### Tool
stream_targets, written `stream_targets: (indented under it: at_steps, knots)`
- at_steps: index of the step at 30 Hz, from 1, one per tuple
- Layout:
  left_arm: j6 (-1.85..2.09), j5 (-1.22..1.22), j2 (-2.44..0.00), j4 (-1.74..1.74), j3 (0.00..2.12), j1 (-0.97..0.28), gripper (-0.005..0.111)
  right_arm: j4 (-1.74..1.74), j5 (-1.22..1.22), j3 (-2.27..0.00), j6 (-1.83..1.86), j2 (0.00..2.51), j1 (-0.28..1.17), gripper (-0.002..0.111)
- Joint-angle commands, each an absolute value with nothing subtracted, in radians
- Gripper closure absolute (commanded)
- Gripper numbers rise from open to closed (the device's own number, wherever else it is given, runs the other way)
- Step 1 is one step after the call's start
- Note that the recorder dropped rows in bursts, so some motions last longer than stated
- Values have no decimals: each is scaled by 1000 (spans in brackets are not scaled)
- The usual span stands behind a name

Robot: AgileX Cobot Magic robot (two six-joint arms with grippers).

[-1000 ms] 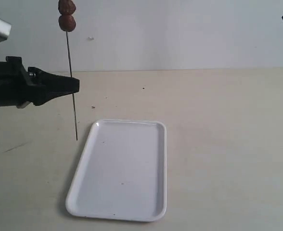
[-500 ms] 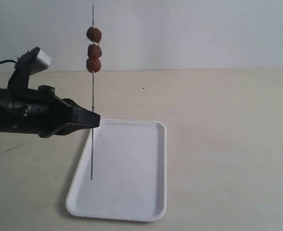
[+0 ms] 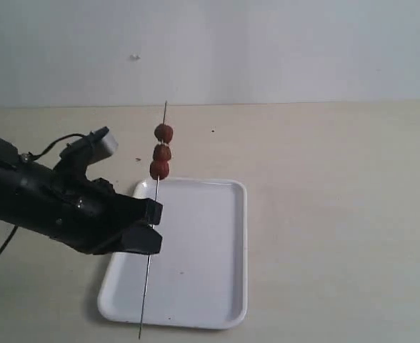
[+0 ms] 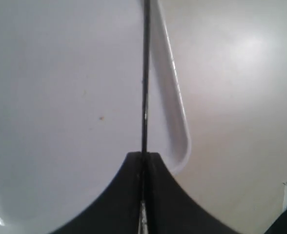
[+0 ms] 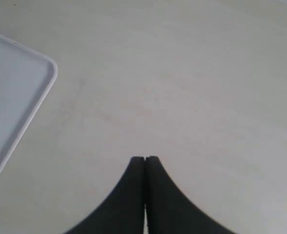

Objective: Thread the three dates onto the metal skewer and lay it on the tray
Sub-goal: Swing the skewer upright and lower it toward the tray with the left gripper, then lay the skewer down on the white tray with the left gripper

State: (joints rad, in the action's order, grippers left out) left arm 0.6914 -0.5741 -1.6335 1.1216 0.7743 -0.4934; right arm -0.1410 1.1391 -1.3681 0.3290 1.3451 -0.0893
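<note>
Holding at left: the black left arm [image 3: 46,204] comes in low from the left edge, sloping slightly down toward the tray, with its wrist camera on top. Left jaws are pinched shut on a very thin straight grey metal skewer [image 3: 148,279], gripping about midway along the rod.

The skewer stands near upright, its top leaning slightly right. Three small wrinkled dark reddish-brown dates [image 3: 160,152] are stacked on the upper stretch, touching or nearly so. They sit above the jaws and clear of them, with a bare tip sticking out over the top one.

Below the jaws, the bare rod runs down across the left part of the flat white rectangular tray [image 3: 210,250]. Its lower tip shows just past the near rim; contact there can't be told. In the left wrist view the skewer [image 4: 145,87] emerges from between the closed jaws, over the tray [image 4: 60,97] close to its rim.

Right jaws are closed together on nothing, over the bare beige surface [image 5: 207,97], with a tray corner [image 5: 16,83] off to one side.
</note>
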Motion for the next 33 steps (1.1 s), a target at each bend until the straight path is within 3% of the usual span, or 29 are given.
stream_targets:
  at_steps: [1, 33]
  knots:
    - [646, -624, -1719, 1095, 796, -501, 107, -148, 1138, -1363, 327, 1337, -93, 108]
    - [590, -660, -1938, 1065, 934, -501, 107, -166, 1136, -1363, 329, 1340, -93, 108]
